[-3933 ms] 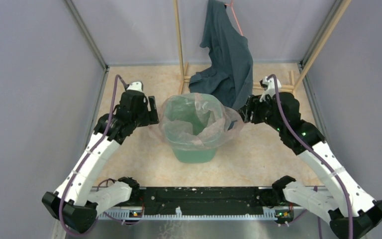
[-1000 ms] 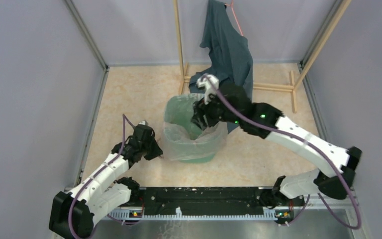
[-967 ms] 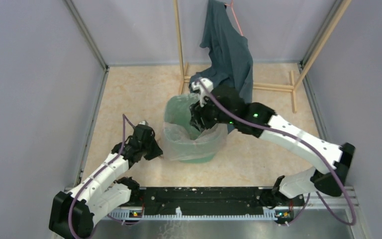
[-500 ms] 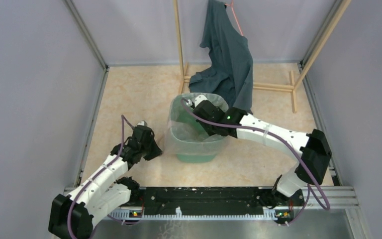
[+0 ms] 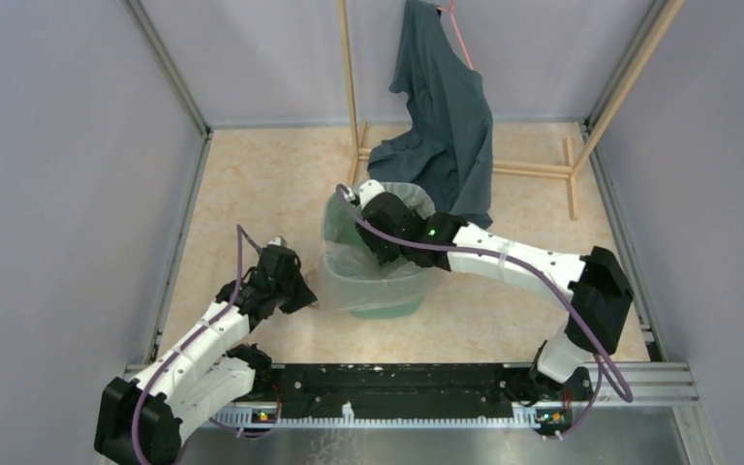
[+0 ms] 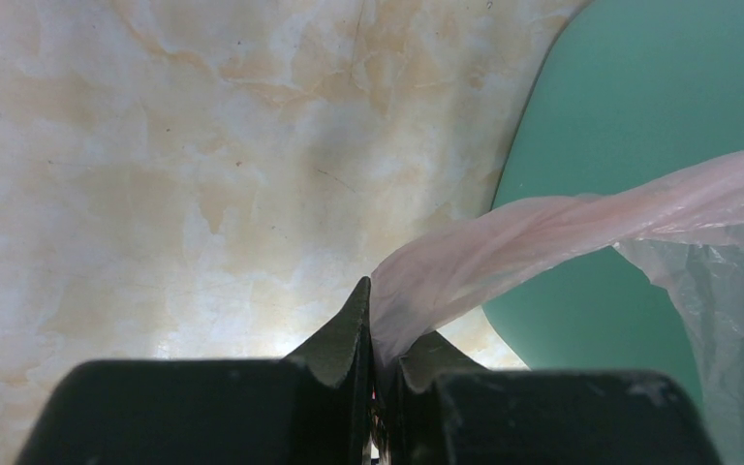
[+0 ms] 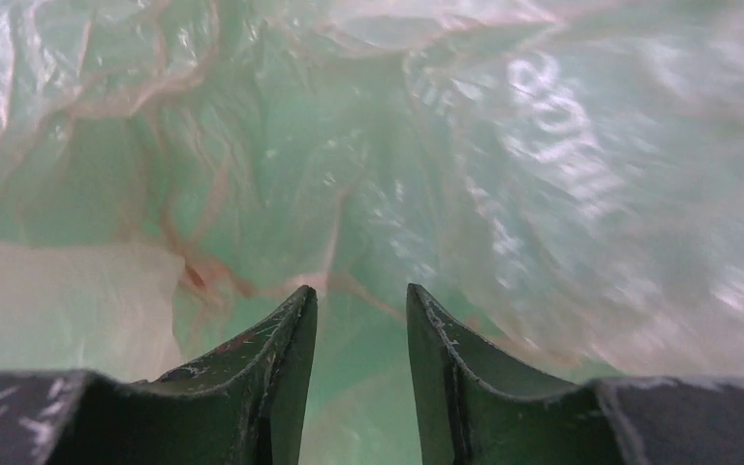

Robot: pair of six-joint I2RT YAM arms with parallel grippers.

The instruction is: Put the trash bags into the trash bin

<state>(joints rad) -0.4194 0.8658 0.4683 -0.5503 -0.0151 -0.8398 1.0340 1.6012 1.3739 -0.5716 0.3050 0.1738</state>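
The mint-green trash bin (image 5: 387, 304) stands mid-floor, lined with the thin pale pink trash bag (image 5: 333, 279), whose edge hangs over the rim. Low at the bin's left side, my left gripper (image 5: 302, 295) is shut on a stretched strand of the bag (image 6: 542, 221), and the bin wall (image 6: 639, 116) shows just right of it. My right arm's wrist (image 5: 392, 225) dips into the bin's mouth, its fingers hidden in the top view. In the right wrist view, the right gripper (image 7: 360, 302) is open inside the bin, facing crinkled bag film (image 7: 542, 145), with nothing between its fingers.
A dark teal-grey cloth garment (image 5: 446, 116) hangs from a wooden frame (image 5: 349, 77) right behind the bin, its lower end close to the rim. Grey walls close the cell on three sides. A black rail (image 5: 397, 387) runs along the near edge.
My right arm has dropped from above the rim down into the bin and shifted left. The bag's film now lies closer against the bin. The left gripper has moved lower and shut on the bag.
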